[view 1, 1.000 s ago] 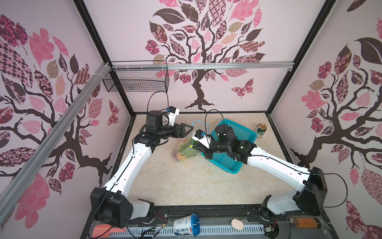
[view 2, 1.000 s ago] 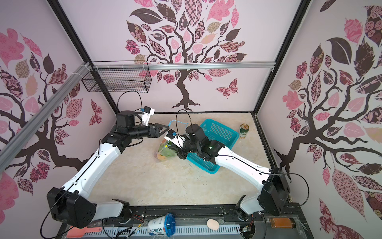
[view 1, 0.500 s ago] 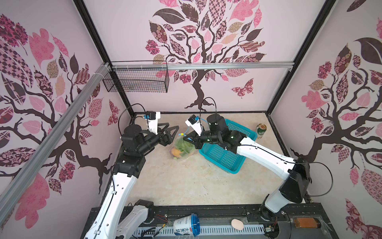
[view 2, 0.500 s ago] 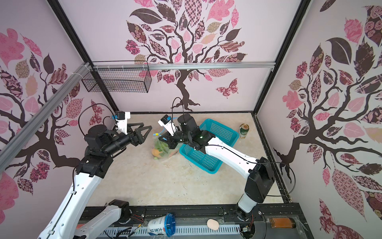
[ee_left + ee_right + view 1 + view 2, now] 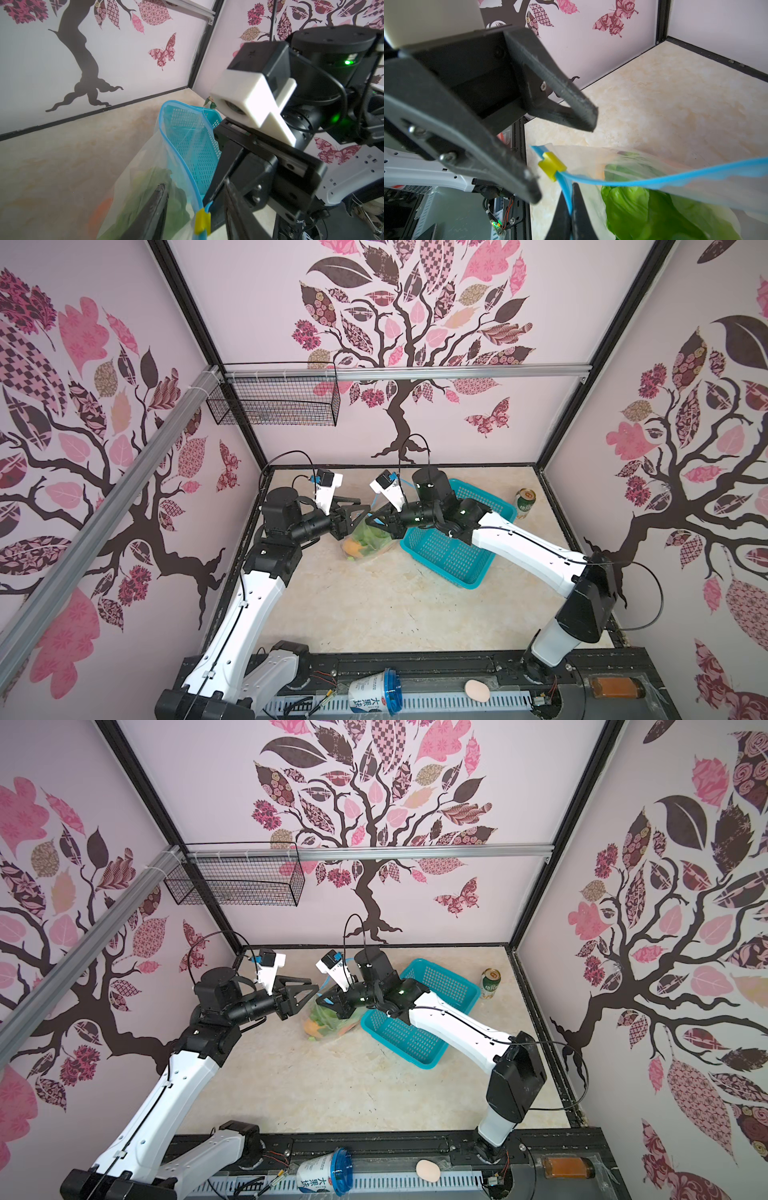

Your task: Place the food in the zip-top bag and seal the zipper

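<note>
Straddling the slider [image 5: 552, 163].
Left gripper [image 5: 194, 182] half-open, empty; right gripper [image 5: 570, 193] clamps zipper [image 5: 654, 180] beside slider; an off-centre close could miss it.

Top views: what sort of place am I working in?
Probably a lab test booth, not a kitchen: tree-patterned wall panels in a black frame box in a small marble-look tabletop, and the left arm and right arm are mounted at its front edge.

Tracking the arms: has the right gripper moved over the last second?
Yes. In a top view the right gripper has shifted left, away from the teal basket.
</note>
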You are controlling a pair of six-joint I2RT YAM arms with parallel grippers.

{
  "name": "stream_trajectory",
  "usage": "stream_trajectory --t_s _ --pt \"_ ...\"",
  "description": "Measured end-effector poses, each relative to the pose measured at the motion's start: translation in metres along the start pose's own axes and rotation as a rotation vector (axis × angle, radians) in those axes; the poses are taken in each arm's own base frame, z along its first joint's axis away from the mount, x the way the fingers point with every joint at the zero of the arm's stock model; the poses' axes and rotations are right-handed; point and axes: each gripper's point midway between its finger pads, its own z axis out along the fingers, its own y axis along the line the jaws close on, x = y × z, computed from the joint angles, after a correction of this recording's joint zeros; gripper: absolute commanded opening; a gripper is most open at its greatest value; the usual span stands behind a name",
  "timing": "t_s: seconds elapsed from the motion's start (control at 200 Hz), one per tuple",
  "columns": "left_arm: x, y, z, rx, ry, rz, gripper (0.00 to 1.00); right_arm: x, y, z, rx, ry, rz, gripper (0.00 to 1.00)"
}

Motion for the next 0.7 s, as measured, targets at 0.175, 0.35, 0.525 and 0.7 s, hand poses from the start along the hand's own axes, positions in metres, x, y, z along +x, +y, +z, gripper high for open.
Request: stream_trajectory --t_s 0.175,0.35,0.525,0.7 --pt "0.001 -0.004 -0.004 0.002 -0.007 0.016 0.38 -0.006 -0.015 -0.009 0.012 -0.019 0.026 0.0" --pt "0.002 -0.004 -0.003 0.003 -0.002 0.019 0.35 -0.006 -0.015 -0.01 0.004 -0.018 0.029 0.0" --pt "0.005 0.0 0.001 0.009 0.009 0.005 0.31 -0.005 -0.011 -0.01 -0.018 -0.015 0.036 0.0" --pt "0.014 0.008 0.012 0.029 0.039 -0.031 0.0 -0.005 -0.008 -0.01 -0.036 -0.012 0.044 0.0"
